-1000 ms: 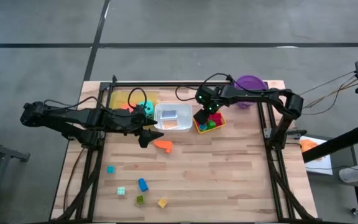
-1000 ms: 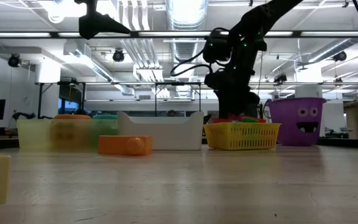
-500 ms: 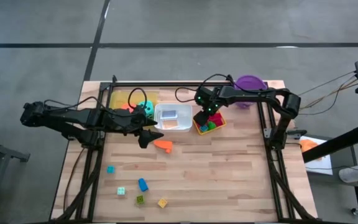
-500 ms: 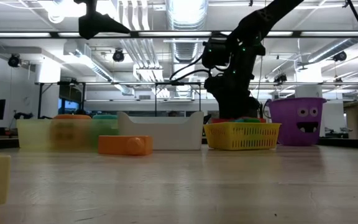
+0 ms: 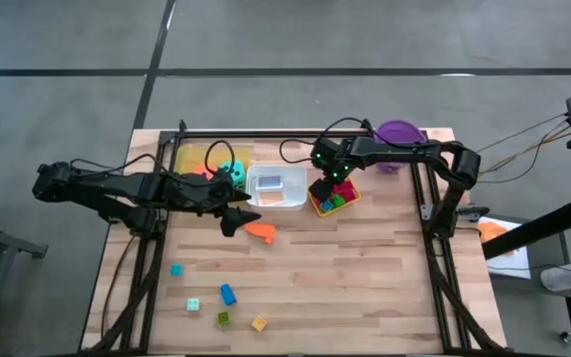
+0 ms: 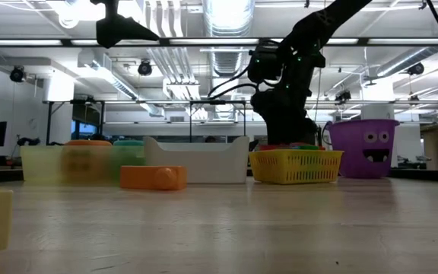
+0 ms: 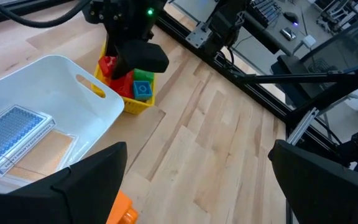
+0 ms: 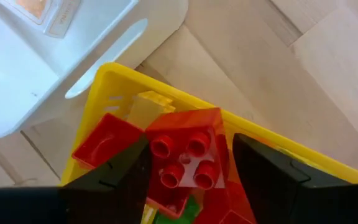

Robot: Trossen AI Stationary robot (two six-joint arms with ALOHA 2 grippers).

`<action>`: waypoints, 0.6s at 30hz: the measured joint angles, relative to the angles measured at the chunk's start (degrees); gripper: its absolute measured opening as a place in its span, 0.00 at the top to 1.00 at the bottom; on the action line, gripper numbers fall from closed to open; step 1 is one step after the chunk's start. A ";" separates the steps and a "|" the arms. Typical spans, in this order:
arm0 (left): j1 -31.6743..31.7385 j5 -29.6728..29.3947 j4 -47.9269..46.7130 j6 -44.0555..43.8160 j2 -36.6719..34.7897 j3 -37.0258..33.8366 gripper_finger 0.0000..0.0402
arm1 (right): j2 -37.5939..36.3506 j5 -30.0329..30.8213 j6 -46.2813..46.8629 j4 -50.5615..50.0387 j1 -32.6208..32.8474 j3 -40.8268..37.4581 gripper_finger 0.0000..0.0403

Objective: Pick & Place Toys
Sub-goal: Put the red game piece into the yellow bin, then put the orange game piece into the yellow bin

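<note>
My right gripper (image 8: pixel 191 146) points down into the yellow basket (image 8: pixel 114 74), which stands beside the white tray (image 5: pixel 276 201). Its fingers are open on either side of a red studded block (image 8: pixel 188 163) that lies on the other blocks in the basket; a narrow gap shows on each side. My left gripper (image 5: pixel 234 220) hangs open above the table, just left of an orange block (image 5: pixel 260 230) lying on the wood. Several small blocks (image 5: pixel 228 295) lie scattered at the near left. A blue card (image 7: pixel 8 127) lies in the white tray.
A yellow tray (image 5: pixel 191 157) at the far left holds a teal die (image 5: pixel 234 175) and an orange one (image 5: pixel 202 171). The purple bucket (image 5: pixel 399 131) stands at the far right behind the basket. Bare wood stretches across the middle and near right of the table.
</note>
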 joint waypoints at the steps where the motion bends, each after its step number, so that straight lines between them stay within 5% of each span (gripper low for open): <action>1: 0.00 0.01 -0.02 0.02 0.00 0.00 0.03 | -0.13 -0.24 -0.09 -0.02 0.00 0.04 0.45; 18: 0.04 1.27 -1.61 -0.27 0.00 0.00 0.03 | -2.32 -1.07 1.40 -3.13 -0.33 1.90 0.45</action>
